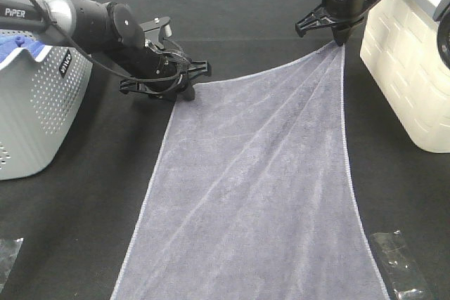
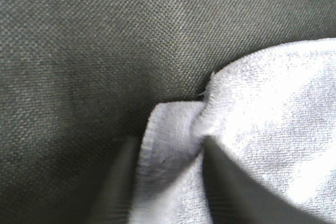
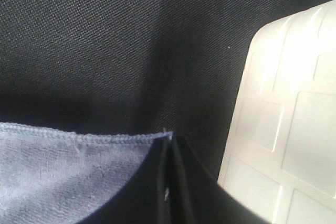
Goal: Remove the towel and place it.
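Observation:
The slate-grey towel (image 1: 260,187) lies spread flat on the black table, running from the far middle down to the near edge. My left gripper (image 1: 188,93) is low at the towel's far left corner and is shut on it; the left wrist view shows the corner (image 2: 173,140) pinched between the two dark fingers (image 2: 113,182). My right gripper (image 1: 340,41) is shut on the far right corner, which is pulled up into a point; the right wrist view shows the hemmed edge (image 3: 79,171) ending at the closed fingers (image 3: 168,182).
A grey perforated basket (image 1: 31,110) with a bright blue cloth (image 1: 15,46) inside stands at the left. A white basket (image 1: 411,68) stands at the right, close to my right gripper; it also shows in the right wrist view (image 3: 289,119). Clear plastic scraps (image 1: 401,261) lie at the near corners.

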Robot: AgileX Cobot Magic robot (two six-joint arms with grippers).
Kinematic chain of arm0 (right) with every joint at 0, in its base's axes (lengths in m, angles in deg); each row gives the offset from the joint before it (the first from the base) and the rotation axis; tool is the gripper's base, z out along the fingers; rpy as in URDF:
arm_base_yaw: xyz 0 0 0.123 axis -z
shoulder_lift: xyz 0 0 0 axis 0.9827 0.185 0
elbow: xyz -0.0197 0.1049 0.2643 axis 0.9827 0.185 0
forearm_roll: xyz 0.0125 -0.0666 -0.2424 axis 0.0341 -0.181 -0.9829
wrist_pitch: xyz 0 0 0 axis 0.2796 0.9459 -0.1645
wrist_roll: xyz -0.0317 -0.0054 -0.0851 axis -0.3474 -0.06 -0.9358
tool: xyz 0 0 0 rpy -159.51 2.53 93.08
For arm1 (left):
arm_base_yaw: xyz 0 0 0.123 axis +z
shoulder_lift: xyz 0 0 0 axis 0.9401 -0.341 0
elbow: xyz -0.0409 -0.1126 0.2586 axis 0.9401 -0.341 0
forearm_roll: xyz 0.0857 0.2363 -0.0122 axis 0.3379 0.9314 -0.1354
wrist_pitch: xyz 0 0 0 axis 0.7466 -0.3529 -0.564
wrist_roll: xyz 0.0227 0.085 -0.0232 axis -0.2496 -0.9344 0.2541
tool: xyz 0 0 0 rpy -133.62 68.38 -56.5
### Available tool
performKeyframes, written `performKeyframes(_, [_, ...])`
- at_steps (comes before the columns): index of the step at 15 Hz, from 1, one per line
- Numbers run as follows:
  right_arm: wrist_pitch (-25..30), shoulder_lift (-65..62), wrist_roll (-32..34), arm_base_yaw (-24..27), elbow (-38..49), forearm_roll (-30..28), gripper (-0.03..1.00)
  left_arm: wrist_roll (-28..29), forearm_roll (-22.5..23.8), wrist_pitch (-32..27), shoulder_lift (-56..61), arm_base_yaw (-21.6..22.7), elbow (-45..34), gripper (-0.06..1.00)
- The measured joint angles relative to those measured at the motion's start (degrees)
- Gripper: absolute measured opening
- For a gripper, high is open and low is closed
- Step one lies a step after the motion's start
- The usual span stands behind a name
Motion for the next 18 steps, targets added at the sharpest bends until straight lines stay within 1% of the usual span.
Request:
performKeyframes(1, [0.0,0.0,0.0,0.0,0.0,0.0,0.00,-1.5,0.0,0.1,0.0,0.0,0.0,0.09])
performKeyframes(2, [0.0,0.0,0.0,0.0,0.0,0.0,0.00,-2.8,0.0,0.1,0.0,0.0,0.0,0.02])
performKeyframes(3, [0.0,0.0,0.0,0.0,0.0,0.0,0.00,-4.0,0.0,0.2,0.0,0.0,0.0,0.00])
performKeyframes(6, [0.0,-0.1,0.0,0.0,0.0,0.0,0.00,-4.5,0.1,0.5,0.3,0.0,0.0,0.00])
performKeyframes(7, [0.0,-0.2,0.0,0.0,0.0,0.0,0.00,-4.6,0.7,1.6,1.0,0.0,0.0,0.00])
performKeyframes(9, [-0.7,-1.3,0.0,0.0,0.0,0.0,0.00,-4.8,4.1,5.0,3.3,0.0,0.0,0.00])
performKeyframes(12, [-5.3,-2.6,0.0,0.0,0.0,-1.0,0.00,-4.8,10.8,10.8,5.3,0.0,0.0,0.00])
performKeyframes(13, [-8.0,-2.6,0.0,0.0,0.0,-1.0,0.00,-4.8,13.6,12.7,5.3,0.0,0.0,0.00])
performKeyframes(16, [-14.2,-2.6,0.0,0.0,0.0,-2.0,0.00,-4.8,16.8,19.0,5.2,0.2,0.0,0.00])
performKeyframes(18, [-17.8,-2.6,0.1,0.4,0.0,-2.1,0.00,-4.8,17.3,21.8,5.2,1.1,0.0,0.00])
